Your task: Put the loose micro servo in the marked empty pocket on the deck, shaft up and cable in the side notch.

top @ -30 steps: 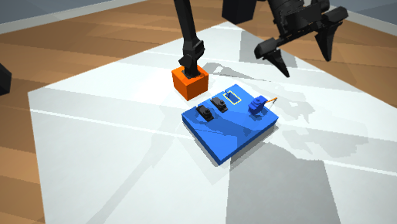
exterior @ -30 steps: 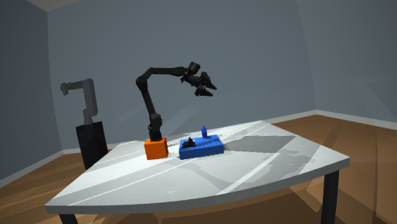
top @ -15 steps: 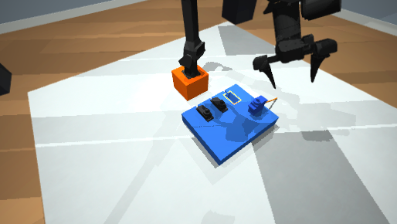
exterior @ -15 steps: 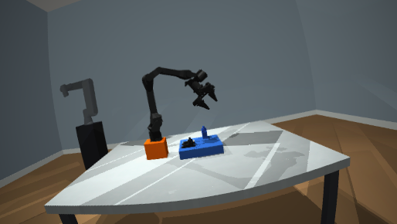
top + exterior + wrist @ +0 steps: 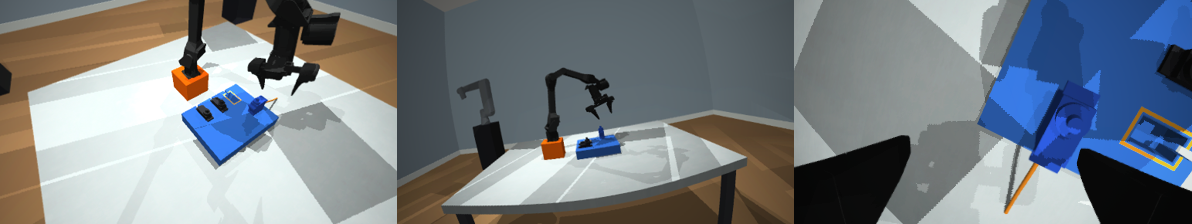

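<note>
— Black, two-fingered end effector: released, fingers spread wide, nothing between. And the servo?

— Below the end effector, not centred. In the wrist view, off beyond the fingertips and toward the right-hand finger. Look for a small dark-blue, boxy micro servo, apparently upright on the bright-blue rectangular deck.

— Long axis?

— Slantwise to the line between fingertips, from lower left to upper right in the wrist view. Probably worth a wrist turn as well as a sideways shift before lowering, to bring the pads square to the long sides.

— And the yellow-orange-outlined rectangular pocket?

— Lower than the end effector, farther past that same right-hand finger. Lengthwise, roughly crosswise to the servo; likely to need about a quarter turn in carrying.

— Materials?

— Seemingly smooth, hard plastic for servo and deck, with a round shaft boss on top. Thin, straight orange cable out past the deck edge; easy to snag, by the look of it. Pale, faintly mottled worktop underneath.
</note>
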You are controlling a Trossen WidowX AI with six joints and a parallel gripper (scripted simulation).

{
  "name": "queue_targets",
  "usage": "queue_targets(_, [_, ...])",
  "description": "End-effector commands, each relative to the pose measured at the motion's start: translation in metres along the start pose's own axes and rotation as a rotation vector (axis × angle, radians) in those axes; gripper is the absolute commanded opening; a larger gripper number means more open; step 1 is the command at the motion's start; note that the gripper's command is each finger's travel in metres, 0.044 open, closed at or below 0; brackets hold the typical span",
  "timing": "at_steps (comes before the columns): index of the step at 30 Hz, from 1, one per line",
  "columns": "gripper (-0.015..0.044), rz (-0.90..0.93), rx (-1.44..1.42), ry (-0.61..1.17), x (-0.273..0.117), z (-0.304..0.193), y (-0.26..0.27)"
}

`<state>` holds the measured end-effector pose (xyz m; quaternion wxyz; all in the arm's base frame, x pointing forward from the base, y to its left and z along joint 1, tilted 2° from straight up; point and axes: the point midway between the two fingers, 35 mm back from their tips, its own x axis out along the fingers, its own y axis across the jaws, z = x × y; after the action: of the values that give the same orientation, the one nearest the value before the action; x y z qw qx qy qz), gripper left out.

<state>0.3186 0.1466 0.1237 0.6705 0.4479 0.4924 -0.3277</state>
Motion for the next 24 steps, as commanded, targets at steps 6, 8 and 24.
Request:
queue_targets(6, [0.044,-0.204,0.235,0.049,0.024,-0.016,-0.029])
queue_targets(8, [0.044,-0.245,0.283,0.052,0.027,-0.019,-0.035])
queue_targets(24, [0.044,-0.26,0.3,0.052,0.053,-0.023,-0.044])
